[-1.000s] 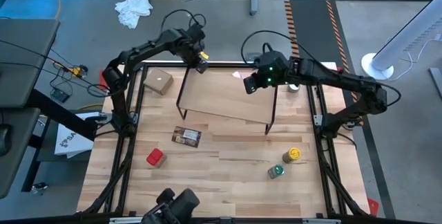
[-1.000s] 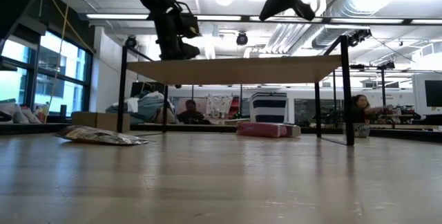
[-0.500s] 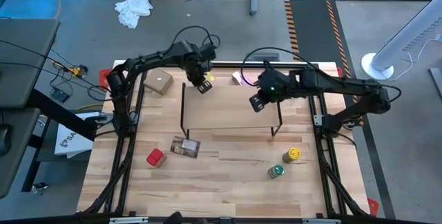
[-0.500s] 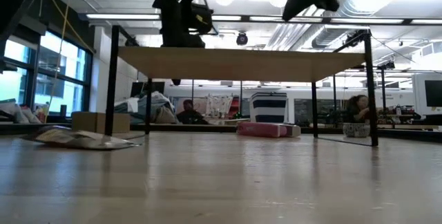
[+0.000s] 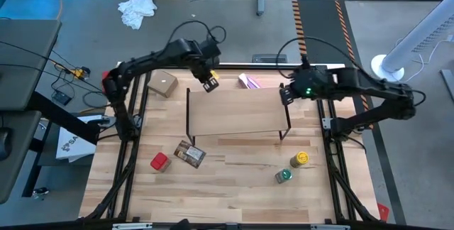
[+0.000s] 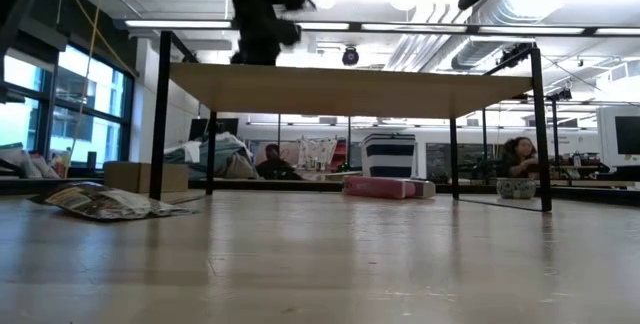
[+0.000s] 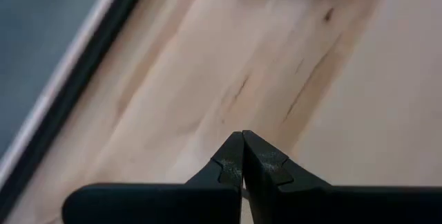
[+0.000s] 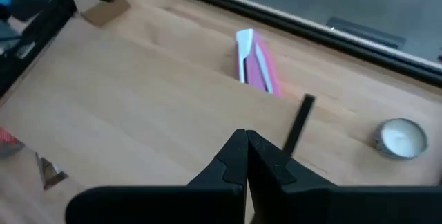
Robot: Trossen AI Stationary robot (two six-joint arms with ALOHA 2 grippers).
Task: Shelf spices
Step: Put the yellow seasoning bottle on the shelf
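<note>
the shelf (image 5: 237, 111) now sits squarely on the table (image 5: 234, 187) around centre, its plank running nine to three o'clock, where a second ago it was skewed and nearer the far edge; in the low view all the visible black legs rest on the wood, so the placing looks finished; the left gripper (image 5: 208, 82) has come up off the plank and hovers over its eleven o'clock corner, fingers pressed together with nothing between them, as the left wrist view shows; the right gripper (image 5: 286, 94) has pulled away to the plank's two o'clock corner, equally closed and empty, its wrist view looking down over the plank at the pink-purple packet (image 8: 254, 62) and the small round silver tin (image 8: 400, 138) beyond; both arms seem to have let the shelf go.

none of the spices is on it yet: the red boxy container (image 5: 159, 161) lies at about eight o'clock on the table; the flat orange-brown packet (image 5: 189, 154) is just beside it, touching or nearly touching the shelf's near left leg, having been nudged toward the near edge as the shelf came down; the yellow jar (image 5: 301, 159) and green-lidded jar (image 5: 284, 176) stand together near five o'clock; the tan cardboard box (image 5: 164, 84) stays at ten o'clock.

judged from this, the shelf step is done and picking the first spice comes next.
</note>
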